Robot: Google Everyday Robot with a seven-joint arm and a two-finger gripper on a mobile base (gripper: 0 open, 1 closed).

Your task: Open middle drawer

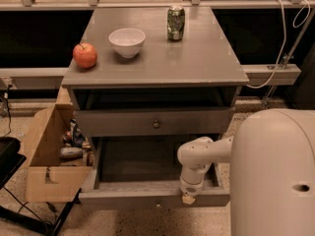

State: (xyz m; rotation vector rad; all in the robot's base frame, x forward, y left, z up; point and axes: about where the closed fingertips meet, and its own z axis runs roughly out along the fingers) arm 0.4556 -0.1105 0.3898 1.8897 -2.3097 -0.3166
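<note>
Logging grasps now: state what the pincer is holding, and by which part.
Cannot be told. The pincer sits at the front rim of the pulled-out drawer, right of its middle, but a grip isn't visible.

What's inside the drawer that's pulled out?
The middle drawer shows bare floor; its rear is hidden beneath the drawer above, its right part behind the arm. The gripper sits at its front edge.

Our claw sits at 6 o'clock, at the front of the pulled-out lowest drawer; our arm fills its right side. Left of the arm, we see free room up to the middle drawer.
</note>
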